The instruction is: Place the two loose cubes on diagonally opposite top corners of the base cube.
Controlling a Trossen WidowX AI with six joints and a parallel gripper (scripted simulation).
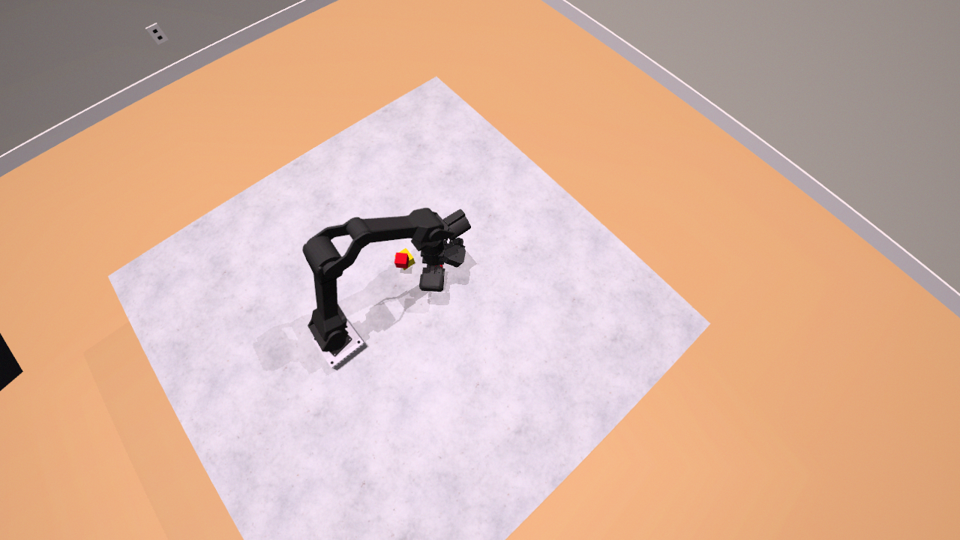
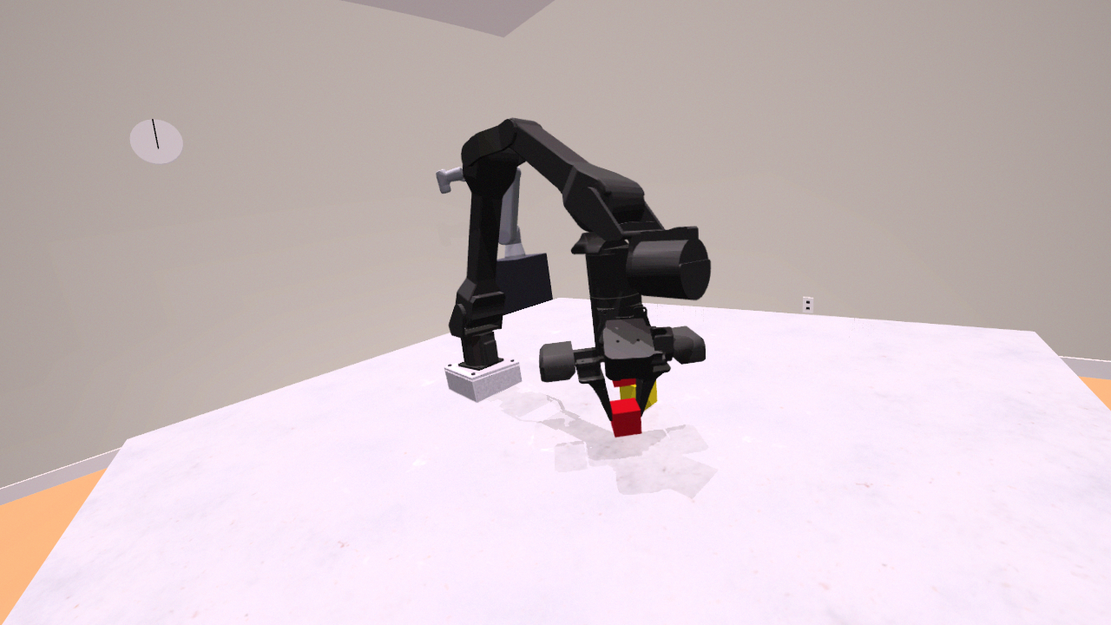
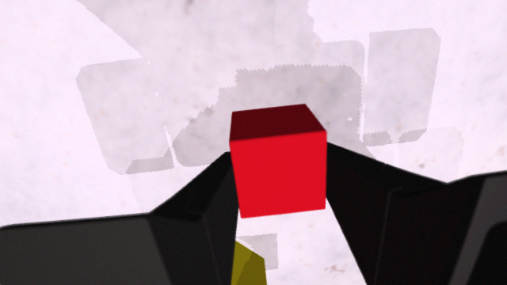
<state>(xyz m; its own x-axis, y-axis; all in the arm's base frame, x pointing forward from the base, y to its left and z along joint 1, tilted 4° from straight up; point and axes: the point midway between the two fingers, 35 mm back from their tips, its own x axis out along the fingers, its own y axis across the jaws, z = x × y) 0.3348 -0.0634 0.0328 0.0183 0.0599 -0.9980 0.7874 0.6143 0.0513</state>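
The black claw (image 3: 279, 174) is clamped on the small loose red cube (image 3: 278, 174), which is held a little above the pale marbled counter (image 2: 815, 482) just in front of the yellow base cube (image 2: 649, 393). Another red cube (image 2: 623, 382) appears to rest atop that base, mostly hidden by the claw. The step in hand looks like the pick of the second cube. Next comes the rest of the straight lift, then a level carry over the base cube's free diagonal corner without nudging either neighbour.

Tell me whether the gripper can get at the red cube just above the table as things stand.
Yes, apparently: the gripper is already shut on that red cube, a finger against each side; the yellow cube sits clear behind.
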